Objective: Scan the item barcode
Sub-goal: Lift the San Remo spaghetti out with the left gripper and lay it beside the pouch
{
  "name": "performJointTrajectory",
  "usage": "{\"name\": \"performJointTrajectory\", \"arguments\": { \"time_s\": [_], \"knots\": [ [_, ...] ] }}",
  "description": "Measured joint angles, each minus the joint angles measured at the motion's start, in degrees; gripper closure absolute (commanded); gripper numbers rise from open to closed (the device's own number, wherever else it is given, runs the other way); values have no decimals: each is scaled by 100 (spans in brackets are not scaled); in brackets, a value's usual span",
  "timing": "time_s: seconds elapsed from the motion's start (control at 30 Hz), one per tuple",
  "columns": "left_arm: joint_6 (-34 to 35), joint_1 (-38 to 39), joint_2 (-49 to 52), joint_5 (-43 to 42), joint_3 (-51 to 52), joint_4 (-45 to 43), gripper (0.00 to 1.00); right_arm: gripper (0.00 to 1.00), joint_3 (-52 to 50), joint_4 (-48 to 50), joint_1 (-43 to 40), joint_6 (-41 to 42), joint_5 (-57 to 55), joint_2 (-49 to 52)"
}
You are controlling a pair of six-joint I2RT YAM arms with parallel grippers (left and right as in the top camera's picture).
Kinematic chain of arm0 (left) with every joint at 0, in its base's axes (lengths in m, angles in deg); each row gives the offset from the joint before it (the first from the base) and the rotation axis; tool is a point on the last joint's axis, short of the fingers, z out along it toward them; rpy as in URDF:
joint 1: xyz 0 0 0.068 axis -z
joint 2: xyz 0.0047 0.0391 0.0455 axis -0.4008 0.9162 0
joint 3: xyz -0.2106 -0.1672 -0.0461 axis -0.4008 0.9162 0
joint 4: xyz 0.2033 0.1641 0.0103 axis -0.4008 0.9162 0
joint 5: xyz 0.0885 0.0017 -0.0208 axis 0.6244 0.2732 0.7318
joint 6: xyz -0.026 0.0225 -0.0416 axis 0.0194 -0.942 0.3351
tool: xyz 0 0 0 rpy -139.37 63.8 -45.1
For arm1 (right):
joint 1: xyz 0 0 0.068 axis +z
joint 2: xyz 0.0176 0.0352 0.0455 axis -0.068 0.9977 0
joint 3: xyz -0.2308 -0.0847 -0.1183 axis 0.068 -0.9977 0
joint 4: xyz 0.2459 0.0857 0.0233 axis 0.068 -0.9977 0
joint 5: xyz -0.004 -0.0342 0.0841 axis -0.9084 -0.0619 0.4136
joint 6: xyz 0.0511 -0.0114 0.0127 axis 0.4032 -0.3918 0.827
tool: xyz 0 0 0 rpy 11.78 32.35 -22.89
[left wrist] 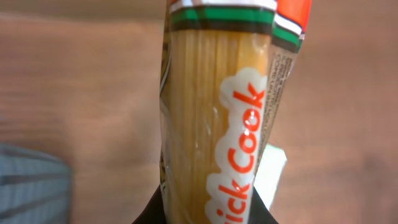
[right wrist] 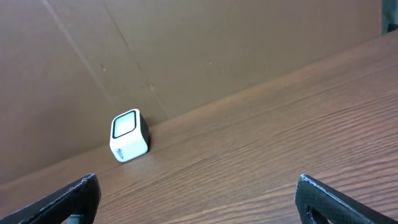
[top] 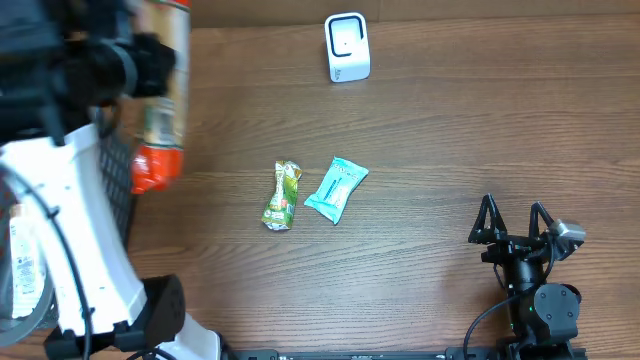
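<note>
The left fingers (left wrist: pixel 149 218) are clamped tight on the long clear-plastic spaghetti pack (top: pixel 162 90) with orange-red ends, gripping it partway along its length. It's held up in the air over the far-left corner of the tabletop (top: pixel 450 120). From overhead its long axis runs roughly far edge to near edge, with one orange end hanging toward the near side.

The small white boxy scanner (top: pixel 347 47) sits at the middle of the far edge, well off to the right of the pack. As far as I can tell, its window looks toward the near edge and a bit upward. My guess is the move that matters is swinging the pack sideways along the far edge to the scanner, then rolling it so the barcode meets the window. I can't spot the barcode anywhere, just some fine print down one seam in the left wrist view.

The left arm is clearly nearer and has the goods. The right fingers (top: pixel 487 222) are spread wide with nothing in them, parked by the near-right corner. A crumpled green wrapper (top: pixel 283 196) and a teal packet (top: pixel 336 189) lie mid-tabletop, out of that path I'd say.
</note>
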Motion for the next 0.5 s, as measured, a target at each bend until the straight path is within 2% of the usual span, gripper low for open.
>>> {"name": "performJointTrajectory", "arguments": {
  "time_s": [0.1,0.23,0.5],
  "knots": [
    [24,509,107,243,730,35,96,0,0,-2,0,2,0,0],
    [315,737,284,688,2000,-219,96,0,0,0,0,-2,0,0],
    [901,645,374,1001,4817,-1886,96,0,0,0,0,2,0,0]
  ]
}}
